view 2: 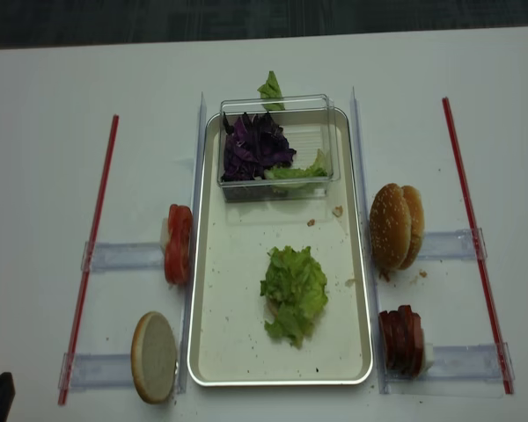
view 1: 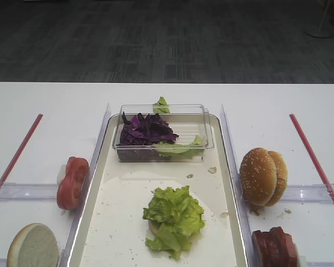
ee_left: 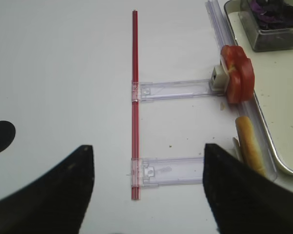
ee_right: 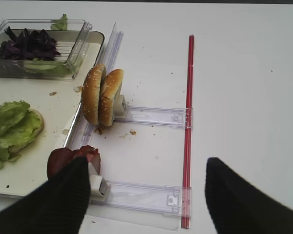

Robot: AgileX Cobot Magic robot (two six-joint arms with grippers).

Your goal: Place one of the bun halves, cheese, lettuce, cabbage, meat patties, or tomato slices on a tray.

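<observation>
At the far left of the worktop (view 1: 44, 105), a flat bun half (view 1: 33, 246) stands on edge in its clear holder, and just beyond it the tomato slices (view 1: 72, 182) stand in a row against the outer rim of the tray (view 2: 209, 290). The left pincer (ee_left: 149, 187) hangs released over the bare surface, its dark fingers well apart with nothing between them. On the tray floor a clump of lettuce (view 1: 174, 220) lies over a bun piece, and at the far end a clear tub (view 1: 203, 139) holds purple cabbage (view 1: 146, 129) beside more green leaves. Right of the tray, two sesame bun halves (view 1: 263, 176) stand upright, and nearer the camera sit the meat patties (view 1: 275, 247). The right pincer (ee_right: 146, 197) is spread wide and holds nothing, its left finger just beside the patties in the wrist view. A patty looks the likely next layer: the pincer should come down astride the outermost slice alone, close gently on its faces, lift it clear of the holder, then lay it flat on the lettuce.
</observation>
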